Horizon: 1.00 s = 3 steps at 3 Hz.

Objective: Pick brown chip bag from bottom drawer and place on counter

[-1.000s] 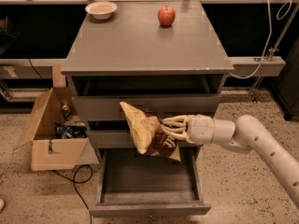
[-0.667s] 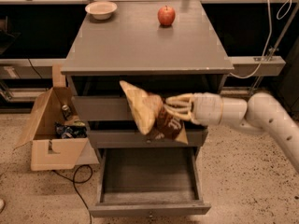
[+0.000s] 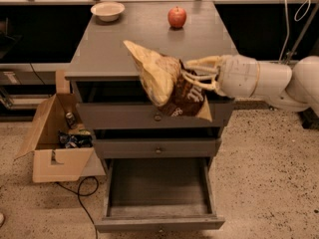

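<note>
My gripper point(image 3: 195, 79) reaches in from the right and is shut on the brown chip bag point(image 3: 167, 81). The bag hangs tilted in the air in front of the counter's front edge, at about counter height, its tan end pointing up and left. The counter point(image 3: 134, 41) is the grey top of the drawer cabinet. The bottom drawer point(image 3: 158, 192) is pulled out below and its inside shows nothing in it. The two upper drawers are shut.
A white bowl point(image 3: 107, 10) stands at the counter's back left and a red apple point(image 3: 177, 17) at its back middle. An open cardboard box point(image 3: 57, 138) with items stands on the speckled floor left of the cabinet, with a cable beside it.
My gripper has lifted the chip bag from in front of the middle drawers up to counter-edge height. The bottom drawer stays open.
</note>
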{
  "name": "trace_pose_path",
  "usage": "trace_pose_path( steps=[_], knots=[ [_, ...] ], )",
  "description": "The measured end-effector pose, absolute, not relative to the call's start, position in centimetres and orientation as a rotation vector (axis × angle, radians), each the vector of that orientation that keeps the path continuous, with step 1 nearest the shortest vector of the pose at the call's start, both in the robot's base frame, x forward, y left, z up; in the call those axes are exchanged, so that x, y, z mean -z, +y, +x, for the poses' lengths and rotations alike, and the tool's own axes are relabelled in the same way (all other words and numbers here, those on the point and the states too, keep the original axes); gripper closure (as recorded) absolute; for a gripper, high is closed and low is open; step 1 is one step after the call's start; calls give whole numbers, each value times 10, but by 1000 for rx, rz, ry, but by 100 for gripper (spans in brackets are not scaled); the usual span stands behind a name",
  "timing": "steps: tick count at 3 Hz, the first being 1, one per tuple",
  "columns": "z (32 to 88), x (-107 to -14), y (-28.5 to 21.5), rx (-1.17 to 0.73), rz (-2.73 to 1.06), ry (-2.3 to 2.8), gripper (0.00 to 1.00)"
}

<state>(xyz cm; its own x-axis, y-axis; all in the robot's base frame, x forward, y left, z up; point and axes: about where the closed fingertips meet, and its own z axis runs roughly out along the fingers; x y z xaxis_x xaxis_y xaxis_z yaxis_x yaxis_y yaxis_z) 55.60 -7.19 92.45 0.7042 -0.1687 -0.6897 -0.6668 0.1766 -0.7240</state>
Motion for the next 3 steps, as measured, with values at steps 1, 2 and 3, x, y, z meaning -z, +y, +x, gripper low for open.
trace_pose_path(
  steps=[1, 2, 3],
  knots=[
    [551, -982, -64, -344, -1421, 678, 100],
    [546, -1027, -58, -293, -1458, 624, 100],
    [546, -1027, -58, -293, -1458, 624, 100]
  ],
)
